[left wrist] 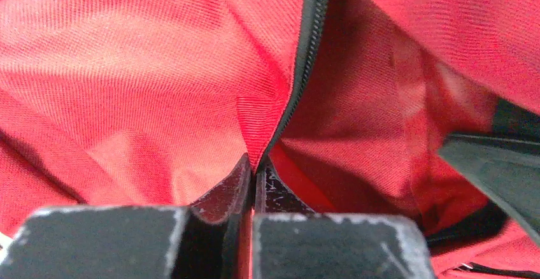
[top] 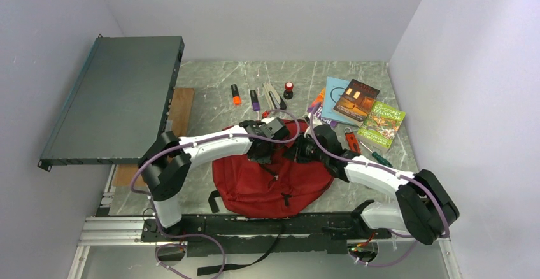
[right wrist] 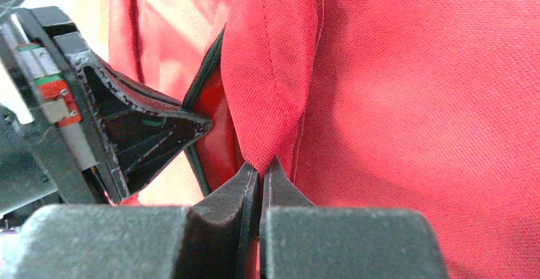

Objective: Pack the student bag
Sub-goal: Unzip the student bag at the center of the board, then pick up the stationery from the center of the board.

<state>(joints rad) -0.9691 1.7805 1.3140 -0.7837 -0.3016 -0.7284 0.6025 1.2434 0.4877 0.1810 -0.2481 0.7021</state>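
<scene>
The red student bag (top: 270,180) lies on the table between the two arms. My left gripper (top: 260,146) is shut on a fold of the bag's red fabric beside the black zipper (left wrist: 305,56), which fills the left wrist view (left wrist: 256,164). My right gripper (top: 298,151) is shut on another red fold of the bag at the opening's other side (right wrist: 261,167). The left gripper's fingers (right wrist: 146,129) show at the left of the right wrist view. The bag's opening gapes between them.
Books (top: 356,100) and a green book (top: 382,123) lie at the back right. Markers (top: 235,94), a purple marker (top: 254,99) and a red-capped item (top: 288,90) lie behind the bag, and a screwdriver lies to the right of it. A dark flat case (top: 114,97) sits at the left.
</scene>
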